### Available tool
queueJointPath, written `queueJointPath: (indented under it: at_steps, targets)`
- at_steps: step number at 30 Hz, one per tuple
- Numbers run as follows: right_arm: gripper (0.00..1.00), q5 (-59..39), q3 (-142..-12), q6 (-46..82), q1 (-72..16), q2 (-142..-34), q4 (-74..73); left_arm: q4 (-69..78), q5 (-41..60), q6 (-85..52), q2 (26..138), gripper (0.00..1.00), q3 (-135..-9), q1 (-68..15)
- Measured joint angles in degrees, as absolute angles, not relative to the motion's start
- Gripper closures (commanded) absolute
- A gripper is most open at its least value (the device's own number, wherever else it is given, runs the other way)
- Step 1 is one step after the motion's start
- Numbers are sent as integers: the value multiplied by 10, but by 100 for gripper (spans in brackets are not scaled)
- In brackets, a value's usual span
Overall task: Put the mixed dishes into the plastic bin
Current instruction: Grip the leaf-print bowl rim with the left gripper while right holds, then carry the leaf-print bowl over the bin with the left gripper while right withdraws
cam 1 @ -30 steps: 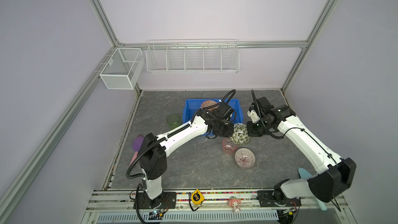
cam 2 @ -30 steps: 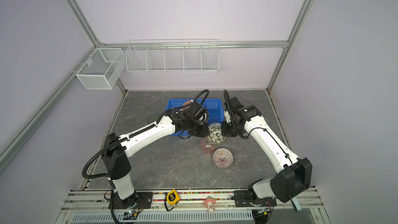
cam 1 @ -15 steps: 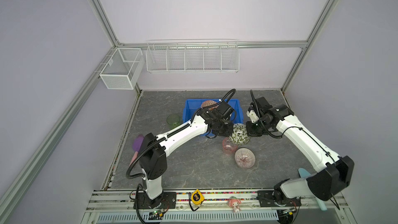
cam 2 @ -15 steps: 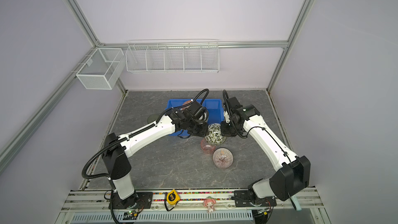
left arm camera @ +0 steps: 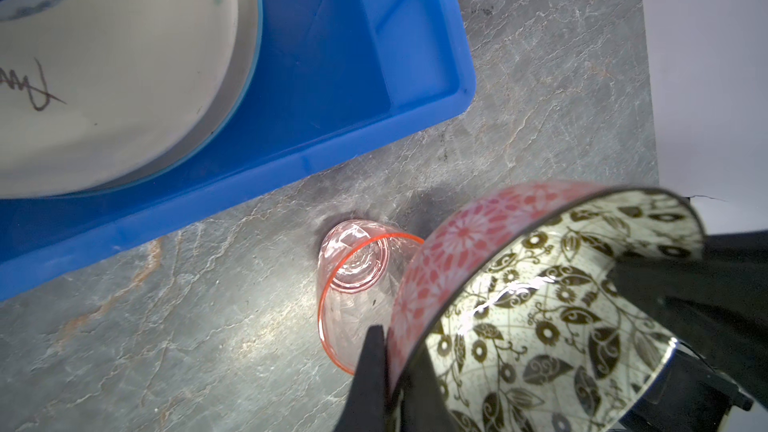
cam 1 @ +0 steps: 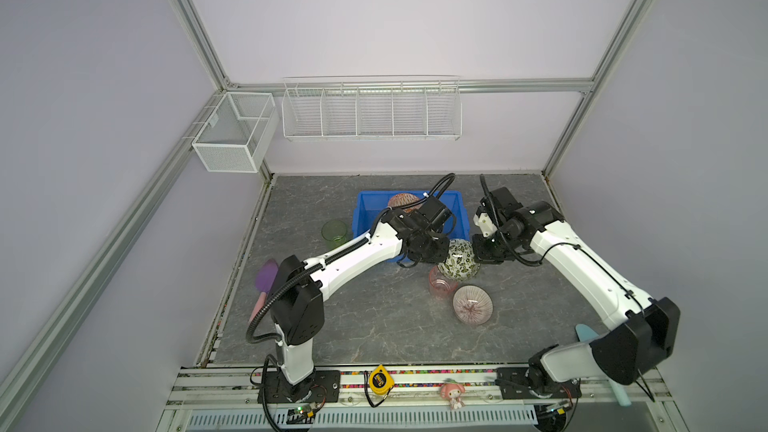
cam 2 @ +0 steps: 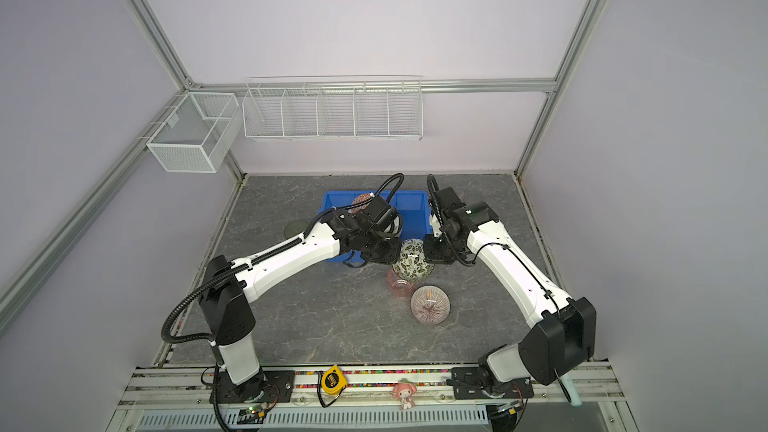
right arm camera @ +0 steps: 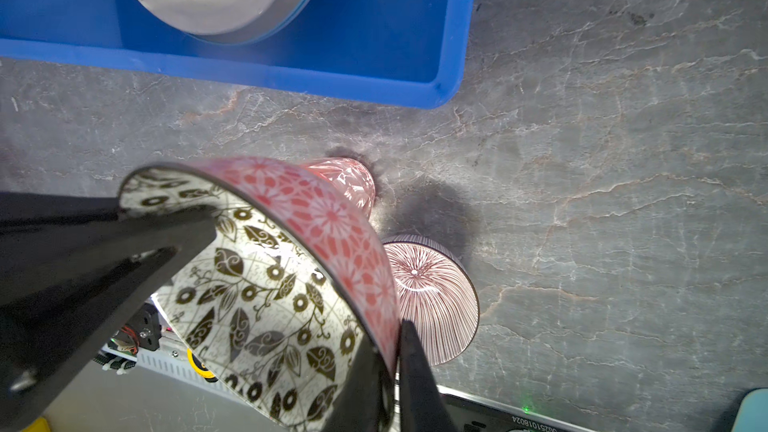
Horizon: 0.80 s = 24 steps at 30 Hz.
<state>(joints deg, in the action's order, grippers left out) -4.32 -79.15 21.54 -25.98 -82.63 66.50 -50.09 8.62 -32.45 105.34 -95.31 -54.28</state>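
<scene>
Bowl (cam 1: 459, 260) between both end effectors (left arm camera: 392, 351) (right arm camera: 388, 347)

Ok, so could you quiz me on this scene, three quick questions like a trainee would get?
1. True or false: the left claw and the right claw both pinch the rim of the leaf-patterned bowl.
2. Which of these already lies in the blue bin? A) the green cup B) the cream plate C) the striped bowl
3. Which loose dish is nearest the held bowl?

Key: 1 true; 2 B; 3 the pink cup.
</scene>
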Motion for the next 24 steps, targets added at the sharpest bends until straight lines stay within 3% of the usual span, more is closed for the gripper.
queueJointPath:
  at_steps: [11,14,20,21,24]
  targets:
    - [56,-86,-792,209,-230,-809,634,-513,89,-317,1053,100,-953,-536]
    - [44,-109,-789,206,-195,-781,629,-516,89,-311,1053,100,-953,-528]
    - [7,-145,-771,198,-135,-717,630,-538,82,-295,1053,100,-970,-491]
    - [11,-149,-766,199,-129,-710,630,-548,77,-291,1053,100,-983,-481]
    - [12,-158,-752,195,-123,-696,632,-570,58,-277,1053,100,-1030,-455]
